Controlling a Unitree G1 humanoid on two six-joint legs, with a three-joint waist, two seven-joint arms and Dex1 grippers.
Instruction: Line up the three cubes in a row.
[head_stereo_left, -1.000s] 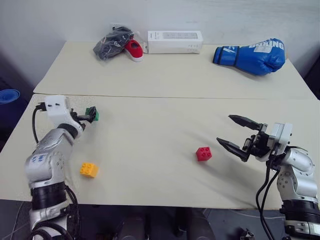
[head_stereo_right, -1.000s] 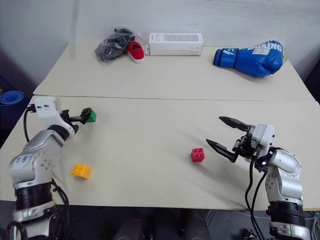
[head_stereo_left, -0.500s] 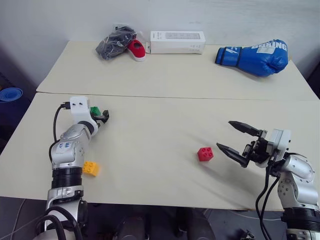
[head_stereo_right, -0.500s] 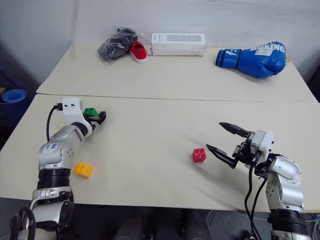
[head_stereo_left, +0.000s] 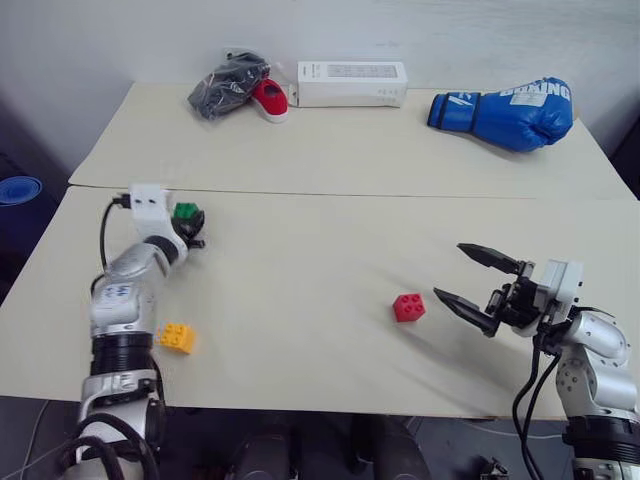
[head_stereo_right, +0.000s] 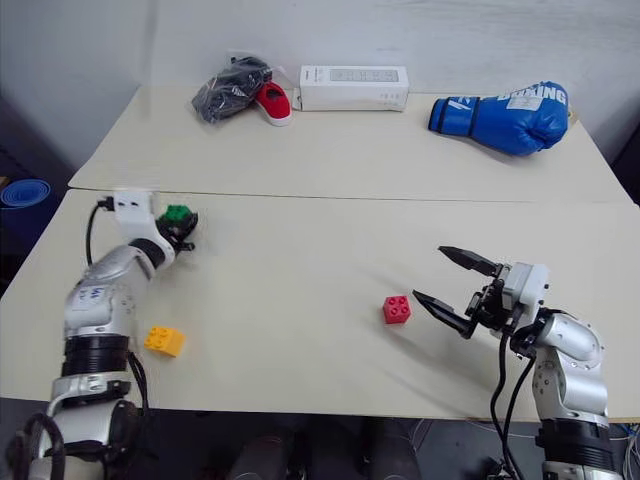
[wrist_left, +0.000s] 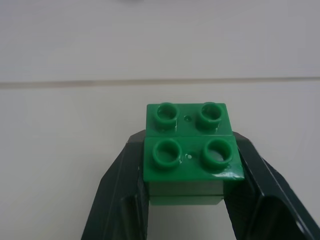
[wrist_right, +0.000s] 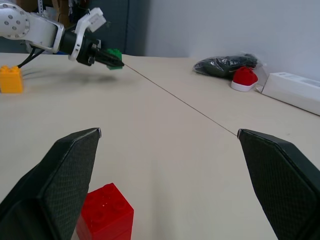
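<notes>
Green cube (wrist_left: 188, 147) in left pincer (wrist_left: 187, 200)

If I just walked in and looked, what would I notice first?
Probably the big blue boxing glove lying at the far right of the table. Next, the left pincer shut on a green brick, held just above the table on the left side. Then the red brick near the front, right in front of the wide-open right pincer, and the yellow-orange brick sitting alone at the front left.
</notes>
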